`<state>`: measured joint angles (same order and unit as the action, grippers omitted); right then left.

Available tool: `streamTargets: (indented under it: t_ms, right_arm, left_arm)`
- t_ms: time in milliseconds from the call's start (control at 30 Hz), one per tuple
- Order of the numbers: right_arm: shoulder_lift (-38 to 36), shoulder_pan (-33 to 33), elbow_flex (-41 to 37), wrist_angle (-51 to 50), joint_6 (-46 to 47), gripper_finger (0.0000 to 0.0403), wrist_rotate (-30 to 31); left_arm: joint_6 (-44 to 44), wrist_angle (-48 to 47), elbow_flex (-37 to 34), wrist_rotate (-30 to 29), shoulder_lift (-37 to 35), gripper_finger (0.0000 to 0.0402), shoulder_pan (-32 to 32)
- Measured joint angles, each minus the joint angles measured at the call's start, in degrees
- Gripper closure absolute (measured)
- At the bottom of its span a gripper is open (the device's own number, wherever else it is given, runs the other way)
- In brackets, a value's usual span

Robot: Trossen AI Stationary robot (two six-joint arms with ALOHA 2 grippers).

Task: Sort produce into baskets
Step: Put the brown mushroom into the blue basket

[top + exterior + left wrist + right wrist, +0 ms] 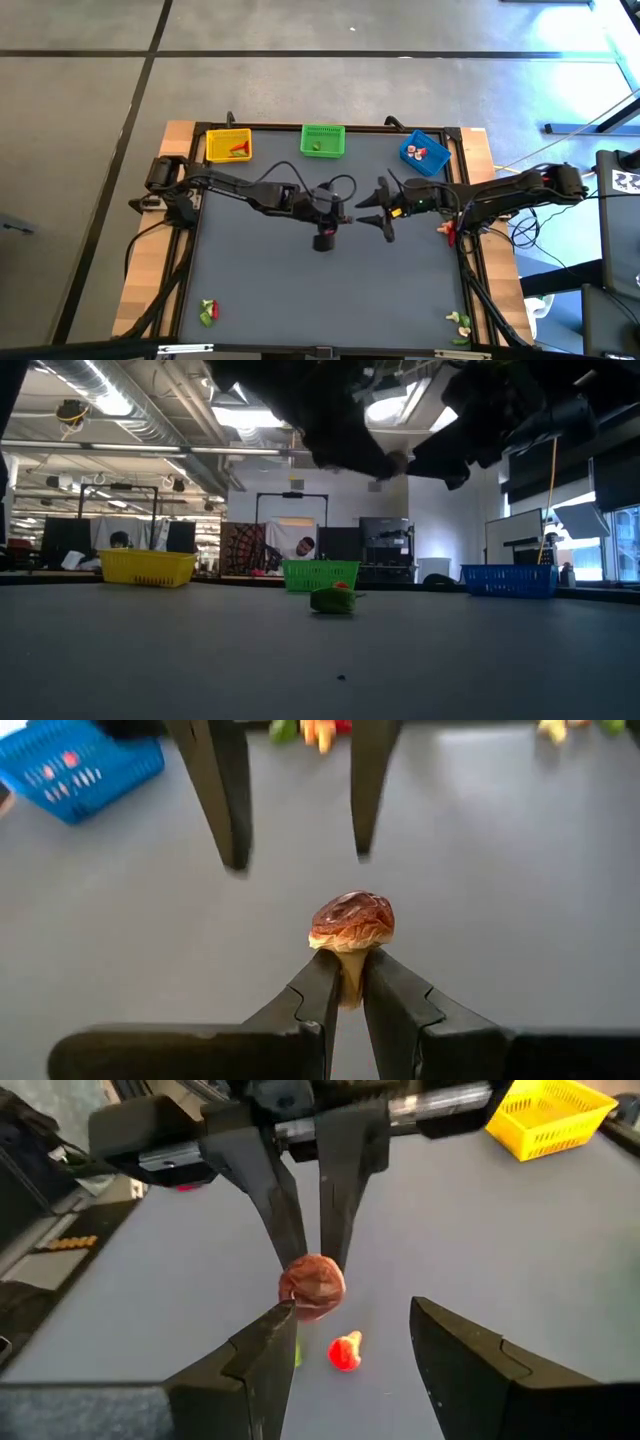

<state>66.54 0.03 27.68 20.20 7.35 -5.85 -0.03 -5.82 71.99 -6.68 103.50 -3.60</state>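
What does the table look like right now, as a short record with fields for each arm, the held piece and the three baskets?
left gripper: over mid-table, fingers shut on the toy mushroom stem
right gripper: facing the left one, fingers open, just short of the mushroom
yellow basket: far left, holds a red piece
green basket: far middle, holds a green piece
blue basket: far right, holds red and pale pieces
loose produce: green-and-red piece on the table

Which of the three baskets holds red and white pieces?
The blue basket, at the table's far right corner. The yellow basket shows red and orange pieces, the green basket a greenish one.
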Motion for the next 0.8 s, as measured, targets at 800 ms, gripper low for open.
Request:
streamTargets:
  t_ms: [800]
  right_arm:
    - [3.59, -0.04, 0.0, 5.34, 1.01, 0.0206, -6.22]
  left_arm:
    - [-1.66, 2.59, -0.04, -2.33, 0.04, 0.0359, 0.52]
